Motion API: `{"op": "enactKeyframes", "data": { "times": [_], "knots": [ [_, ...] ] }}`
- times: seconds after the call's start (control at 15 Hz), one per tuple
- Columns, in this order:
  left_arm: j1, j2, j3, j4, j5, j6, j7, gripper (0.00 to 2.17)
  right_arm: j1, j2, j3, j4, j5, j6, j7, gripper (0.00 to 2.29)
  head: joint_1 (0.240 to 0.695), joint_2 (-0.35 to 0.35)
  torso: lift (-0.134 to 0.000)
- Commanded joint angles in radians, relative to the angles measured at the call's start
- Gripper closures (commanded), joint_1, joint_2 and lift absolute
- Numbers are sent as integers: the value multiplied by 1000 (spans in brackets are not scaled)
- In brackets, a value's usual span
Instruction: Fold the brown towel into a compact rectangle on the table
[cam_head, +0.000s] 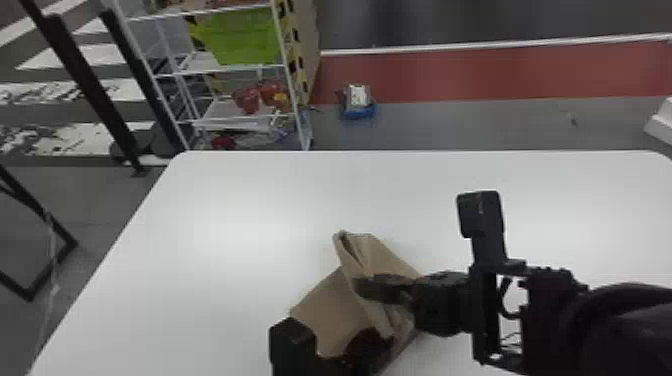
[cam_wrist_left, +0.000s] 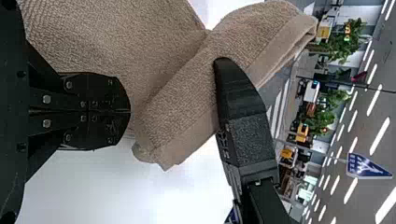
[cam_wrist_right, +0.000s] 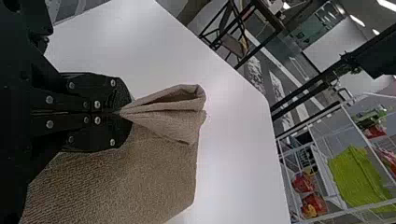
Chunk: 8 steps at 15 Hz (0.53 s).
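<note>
Judging the next fold to hinge on the flap's far-to-near line: brown towel (cam_head: 325, 307) on near part of surface (cam_head: 210, 240), mostly left of right gripper (cam_wrist_right: 123, 113), which clamps its fold; left gripper (cam_wrist_left: 129, 112) at near side, fingers together.

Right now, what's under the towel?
The table extends beneath the towel; the right gripper has its fingers shut on a fold. Anything else under there can't be seen, because the cloth covers it.
</note>
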Motion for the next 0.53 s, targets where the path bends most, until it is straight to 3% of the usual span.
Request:
{"op": "enactKeyframes", "data": {
  "times": [0.0,0.47],
  "knots": [
    [11,1,9,-15,2,-16,-2,1750,-8,1,12,17,4,15,1,1190,695,173,-123],
    [19,1,-8,-16,-23,-13,12,1798,4,1,23,-4,3,91,22,1187,695,200,-123]
  ]
}}
